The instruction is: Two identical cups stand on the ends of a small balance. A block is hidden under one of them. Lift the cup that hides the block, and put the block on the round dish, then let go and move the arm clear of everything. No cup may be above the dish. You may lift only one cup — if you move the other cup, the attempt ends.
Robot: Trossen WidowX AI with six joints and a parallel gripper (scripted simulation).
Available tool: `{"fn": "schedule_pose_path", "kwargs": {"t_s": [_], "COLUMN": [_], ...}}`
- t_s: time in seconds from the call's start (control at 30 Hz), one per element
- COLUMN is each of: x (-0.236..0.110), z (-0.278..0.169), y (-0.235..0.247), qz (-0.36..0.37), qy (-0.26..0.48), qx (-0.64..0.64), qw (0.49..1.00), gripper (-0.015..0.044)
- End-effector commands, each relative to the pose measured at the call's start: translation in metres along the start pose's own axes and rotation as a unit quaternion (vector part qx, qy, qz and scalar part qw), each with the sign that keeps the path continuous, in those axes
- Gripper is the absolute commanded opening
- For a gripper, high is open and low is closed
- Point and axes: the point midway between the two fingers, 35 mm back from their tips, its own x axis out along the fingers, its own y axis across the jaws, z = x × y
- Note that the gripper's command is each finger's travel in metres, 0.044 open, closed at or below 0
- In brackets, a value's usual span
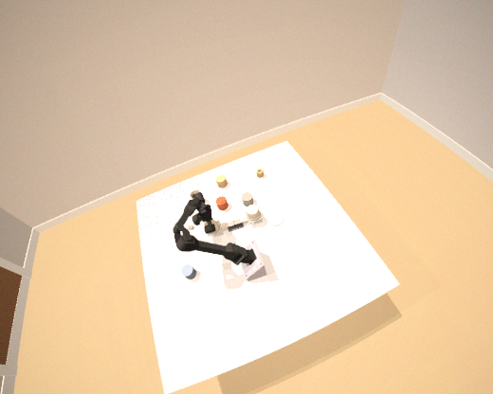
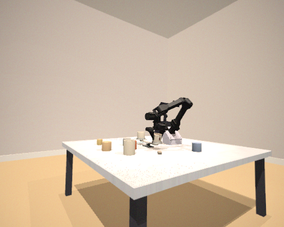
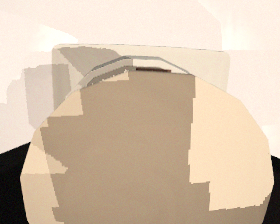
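Observation:
The gripper is shut on the near cream cup, one finger on each side. This cup is upright at the near end of the balance. Its pan shows past the cup's edge in the wrist view; whether there is a gap between them I cannot tell. The other cream cup stands upright on the far end. The round dish is pale and lies just beyond that far cup. No block can be made out.
A red cylinder and grey cylinder are near the balance. A tall beige cylinder, yellow cylinder and small gold one are farther out. A pebble-like object lies near the gripper; a blue cylinder stands apart.

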Motion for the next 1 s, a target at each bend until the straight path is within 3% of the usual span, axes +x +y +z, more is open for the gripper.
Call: {"fn": "schedule_pose_path", "kwargs": {"t_s": [0.0,0.97], "x": [-0.008,-0.045], "z": [-0.001,-0.002], "y": [-0.004,-0.005], "qz": [-0.007,-0.007], "qy": [0.003,0.005], "qx": [-0.003,-0.003], "qw": [1.000,1.000], "gripper": [0.0000,0.0000]}}
